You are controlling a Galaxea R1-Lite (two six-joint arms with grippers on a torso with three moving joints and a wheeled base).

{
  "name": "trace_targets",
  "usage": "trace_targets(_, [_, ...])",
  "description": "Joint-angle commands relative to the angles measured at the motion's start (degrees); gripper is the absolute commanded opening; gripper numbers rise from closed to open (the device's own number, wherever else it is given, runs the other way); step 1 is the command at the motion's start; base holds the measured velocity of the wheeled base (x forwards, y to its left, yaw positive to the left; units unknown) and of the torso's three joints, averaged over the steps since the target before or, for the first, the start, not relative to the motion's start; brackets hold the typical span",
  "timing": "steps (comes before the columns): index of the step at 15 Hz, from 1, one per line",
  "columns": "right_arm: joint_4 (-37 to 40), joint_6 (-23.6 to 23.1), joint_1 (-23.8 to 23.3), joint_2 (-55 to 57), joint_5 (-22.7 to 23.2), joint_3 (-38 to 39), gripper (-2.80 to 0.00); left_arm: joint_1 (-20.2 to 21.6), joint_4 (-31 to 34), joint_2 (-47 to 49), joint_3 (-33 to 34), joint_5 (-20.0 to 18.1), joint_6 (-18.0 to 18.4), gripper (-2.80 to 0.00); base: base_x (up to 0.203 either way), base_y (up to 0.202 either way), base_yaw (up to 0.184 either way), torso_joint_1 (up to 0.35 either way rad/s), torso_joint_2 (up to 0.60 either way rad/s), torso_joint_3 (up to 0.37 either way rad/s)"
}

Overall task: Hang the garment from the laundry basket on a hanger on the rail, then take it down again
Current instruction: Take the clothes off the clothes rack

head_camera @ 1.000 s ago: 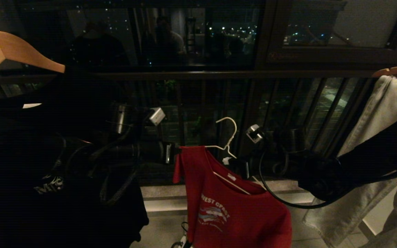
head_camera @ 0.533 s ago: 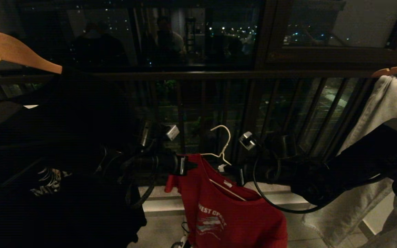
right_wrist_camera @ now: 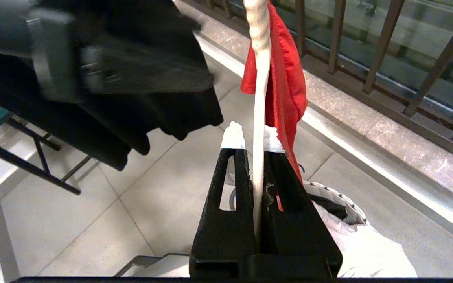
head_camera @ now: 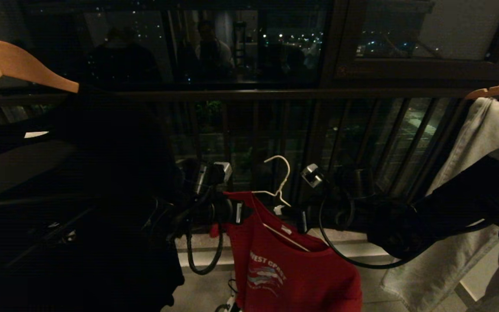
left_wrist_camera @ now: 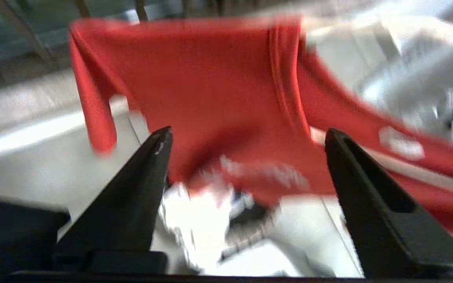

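Since a second ago your left gripper (left_wrist_camera: 246, 137) has let go of the red T-shirt's (head_camera: 293, 268) shoulder and now stands wide open just beside it, nothing between the fingers; the shirt and wire hanger (head_camera: 277, 180) have sunk slightly. Right gripper (right_wrist_camera: 253, 137) stays clenched on the hanger's wire below the twisted neck, held low in front of the dark railing, not on any rail yet. Both shoulders look seated on the hanger arms, collar slanted. The laundry basket (right_wrist_camera: 340, 200) sits on the floor under the shirt. For this step: keep the right grip steady and level, and lift the hanger with the shirt to the rail. Avoid snagging the black T-shirt (head_camera: 80, 225) hanging close on the left.
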Motion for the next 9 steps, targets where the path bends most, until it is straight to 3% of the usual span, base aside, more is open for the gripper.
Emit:
trace_targets(1, [-0.25,0.01,0.23,-0.69,0.26,0.24,-2.8,-1.08,-2.83,1.41,0.31,2.11,-0.03,0.0,0.0,0.0,0.0,0.0,0.0,0.0])
trace_targets(6, [-0.34,0.01,0.32,-1.22,0.17,0.51,-2.8,-1.25,-2.93,2.47,0.13,4.09,1.1,0.0,0.0,0.0,0.0,0.0,0.0,0.0])
trace_targets(9, [-0.34,0.01,0.36,-1.92,0.26,0.68,-2.8,-1.25,-3.85,3.61,-0.12,8.26,3.5,0.0,0.0,0.0,0.0,0.0,0.0,0.0])
